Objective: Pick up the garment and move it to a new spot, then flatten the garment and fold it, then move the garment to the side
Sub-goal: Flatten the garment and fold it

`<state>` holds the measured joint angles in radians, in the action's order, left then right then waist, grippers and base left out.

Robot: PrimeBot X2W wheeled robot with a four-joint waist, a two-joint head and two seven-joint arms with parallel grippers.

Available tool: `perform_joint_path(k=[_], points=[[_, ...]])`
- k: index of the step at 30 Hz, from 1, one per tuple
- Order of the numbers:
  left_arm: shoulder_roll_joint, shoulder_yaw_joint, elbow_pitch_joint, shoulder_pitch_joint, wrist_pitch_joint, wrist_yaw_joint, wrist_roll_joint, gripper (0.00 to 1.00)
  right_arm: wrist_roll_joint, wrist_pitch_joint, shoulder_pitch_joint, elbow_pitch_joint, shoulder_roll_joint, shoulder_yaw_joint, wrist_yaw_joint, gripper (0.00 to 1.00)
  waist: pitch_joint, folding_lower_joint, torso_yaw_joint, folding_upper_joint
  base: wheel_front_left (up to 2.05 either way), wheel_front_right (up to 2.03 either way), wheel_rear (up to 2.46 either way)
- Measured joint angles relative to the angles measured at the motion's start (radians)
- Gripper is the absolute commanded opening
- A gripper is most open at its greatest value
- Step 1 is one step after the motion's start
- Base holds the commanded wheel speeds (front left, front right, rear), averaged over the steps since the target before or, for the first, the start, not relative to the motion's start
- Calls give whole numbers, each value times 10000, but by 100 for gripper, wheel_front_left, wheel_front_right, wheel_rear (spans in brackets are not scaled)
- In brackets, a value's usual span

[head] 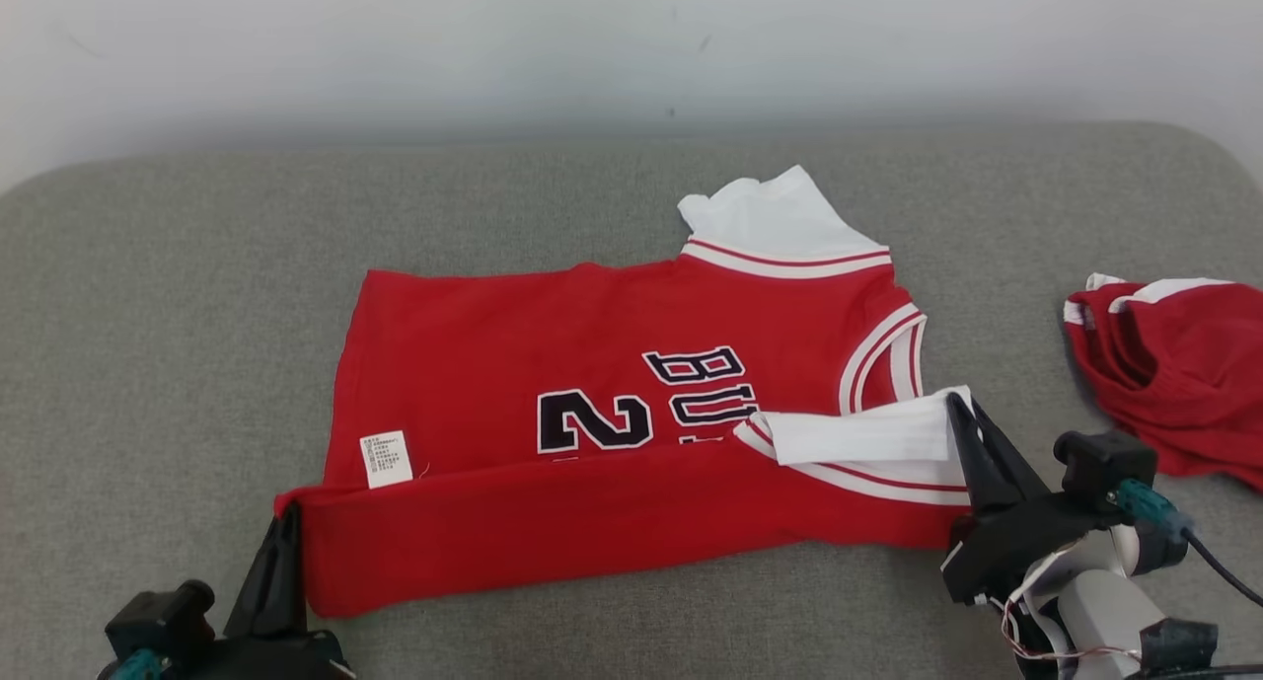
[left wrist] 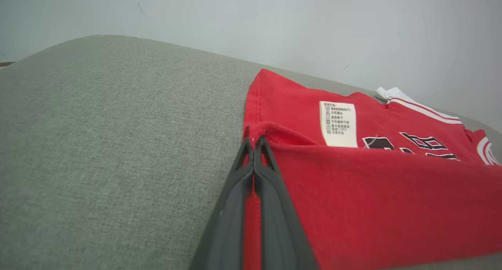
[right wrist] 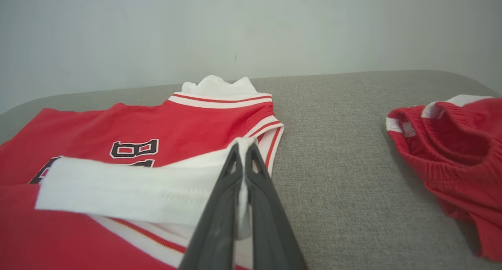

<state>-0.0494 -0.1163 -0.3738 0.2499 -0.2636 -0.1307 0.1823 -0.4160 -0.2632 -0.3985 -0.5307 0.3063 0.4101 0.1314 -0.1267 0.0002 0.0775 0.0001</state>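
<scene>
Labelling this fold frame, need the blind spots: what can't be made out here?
- Jersey print: head view, lower half covered by the jersey's own folded-over edge and the white strip.
- Care label: left wrist view, text too small to read.
- Other red garment: head and right wrist views, cut off by the right edge.

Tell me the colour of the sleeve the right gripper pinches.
White: the ribbed sleeve of the red basketball jersey. Clearest in the right wrist view.
</scene>
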Motion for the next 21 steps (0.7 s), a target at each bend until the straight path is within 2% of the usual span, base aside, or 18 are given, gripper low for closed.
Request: perform_joint_path(k=[21], points=[[-4, 286, -470, 1261, 2, 0, -380, 0, 284, -2, -1372, -811, -105, -19, 0, 0, -1139, -1, -287, 0, 0, 0, 0]])
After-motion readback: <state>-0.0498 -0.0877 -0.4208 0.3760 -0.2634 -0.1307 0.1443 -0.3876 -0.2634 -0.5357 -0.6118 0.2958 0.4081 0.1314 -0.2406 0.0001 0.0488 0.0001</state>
